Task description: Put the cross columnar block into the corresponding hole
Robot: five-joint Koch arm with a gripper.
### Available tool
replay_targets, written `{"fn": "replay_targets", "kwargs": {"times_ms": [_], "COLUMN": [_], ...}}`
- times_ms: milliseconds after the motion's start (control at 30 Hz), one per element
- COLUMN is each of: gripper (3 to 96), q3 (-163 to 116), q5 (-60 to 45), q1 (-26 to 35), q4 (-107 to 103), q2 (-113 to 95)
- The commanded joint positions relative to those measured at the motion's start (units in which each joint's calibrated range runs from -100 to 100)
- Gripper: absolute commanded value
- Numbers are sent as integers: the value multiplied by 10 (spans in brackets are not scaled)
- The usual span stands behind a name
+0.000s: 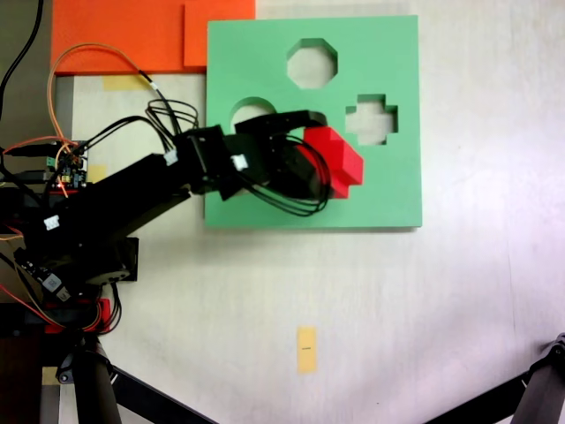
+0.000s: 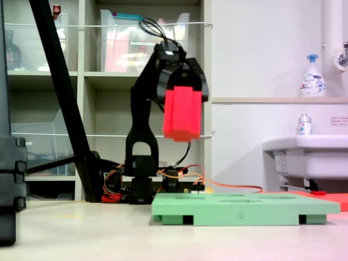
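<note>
- First exterior view, taken from above: the cross columnar block (image 1: 335, 162) is seen clamped in the pincer (image 1: 311, 164), over the green foam board (image 1: 265, 53).
- The plus-shaped cutout (image 1: 371, 119), the corresponding hole, is seen just beside the block, toward the first exterior view's upper right; the round cutout (image 1: 245, 110) is partly hidden by the arm, and the octagonal cutout (image 1: 312, 63) lies farther up.
- From the second exterior view, the block (image 2: 181, 114) is shown held well above the board (image 2: 244, 209), its long axis roughly upright, slightly tilted.
- A short shift toward the plus cutout, followed by a descent, is judged to be called for.
- Whether the block's arms are already turned to match the cutout cannot be told.
</note>
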Motion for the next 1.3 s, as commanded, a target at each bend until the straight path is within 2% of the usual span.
{"fn": "replay_targets", "kwargs": {"times_ms": [33,433,733,1300], "gripper": [395,396,397,401], "q3": [37,41,42,72], "q5": [16,40,40,40], "q1": [21,67,71,60], "q4": [30,105,211,238], "q2": [6,132,255,392]}}
